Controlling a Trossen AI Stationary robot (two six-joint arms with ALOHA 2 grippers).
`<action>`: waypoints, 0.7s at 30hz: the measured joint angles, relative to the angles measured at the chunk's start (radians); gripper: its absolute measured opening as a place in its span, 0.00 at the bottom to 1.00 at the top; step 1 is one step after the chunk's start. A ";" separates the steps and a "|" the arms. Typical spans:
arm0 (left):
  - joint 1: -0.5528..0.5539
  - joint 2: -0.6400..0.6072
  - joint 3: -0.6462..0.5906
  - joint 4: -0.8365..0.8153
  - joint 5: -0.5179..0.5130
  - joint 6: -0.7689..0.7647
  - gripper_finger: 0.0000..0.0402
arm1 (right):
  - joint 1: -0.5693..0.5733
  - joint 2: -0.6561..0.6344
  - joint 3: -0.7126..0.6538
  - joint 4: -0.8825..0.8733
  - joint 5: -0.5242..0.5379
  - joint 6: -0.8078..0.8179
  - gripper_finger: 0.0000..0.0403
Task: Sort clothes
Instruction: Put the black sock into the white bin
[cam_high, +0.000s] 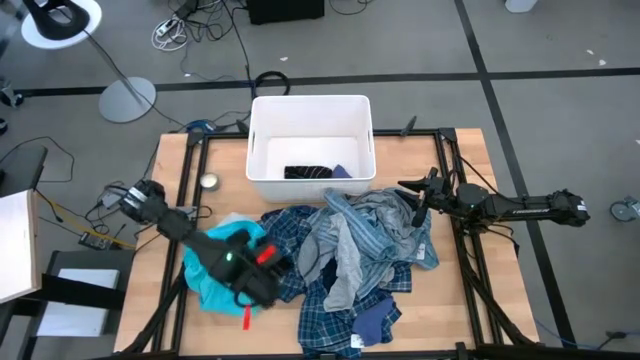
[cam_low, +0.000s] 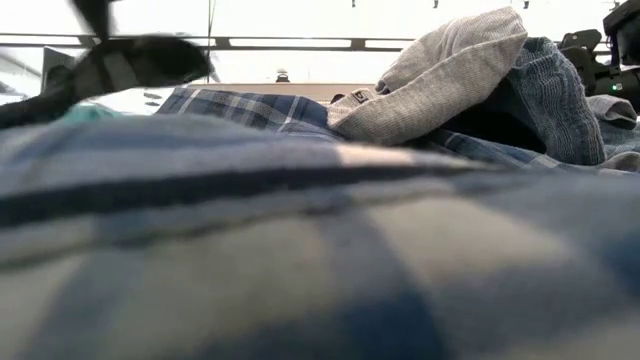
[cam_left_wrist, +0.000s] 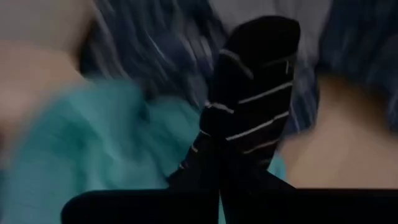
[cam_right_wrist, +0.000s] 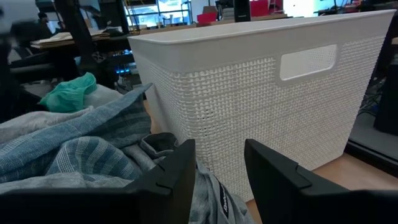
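A: Where does the left gripper (cam_left_wrist: 221, 186) stand, and how are its jaws set?

B: It is over the left part of the wooden table (cam_high: 470, 200), above the bright turquoise shirt (cam_high: 210, 285). Its jaws are closed on a small dark sock with thin pale stripes (cam_left_wrist: 249, 106), which stands up from between the fingers in the left wrist view. Behind the sock lie turquoise cloth and blue-and-white plaid cloth.

A: And the right gripper (cam_high: 418, 200)?

B: It is at the right edge of the heap, near the front right corner of the white rectangular plastic bin with woven-pattern walls (cam_high: 262, 175). Its two dark fingers (cam_right_wrist: 174, 177) stand apart with nothing between them. Below them lies the grey-blue striped garment (cam_right_wrist: 93, 155); the bin wall rises just beyond.

A: How are the clothes laid out?

B: A heap fills the middle of the table in front of the bin. Blue-and-white plaid shirts (cam_high: 330, 305) form the lower and front part. The grey-blue striped garment lies across the top towards the right. A grey knitted garment (cam_low: 450, 80) rests on the plaid in the low view. The turquoise shirt is at the heap's left side.

A: What does the bin hold?

B: Dark socks (cam_high: 308, 172) lie on its floor, beside a small piece of blue fabric (cam_high: 342, 171).
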 joint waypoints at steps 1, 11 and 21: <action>0.026 0.000 0.035 -0.019 -0.021 0.031 0.00 | 0.000 0.000 0.000 0.000 0.000 0.000 0.35; 0.424 0.000 0.288 0.012 -0.068 0.493 0.00 | 0.000 0.000 0.000 0.000 0.000 0.000 0.35; 0.785 -0.001 0.394 0.214 -0.029 0.774 0.00 | 0.000 0.000 0.000 0.001 0.000 0.000 0.35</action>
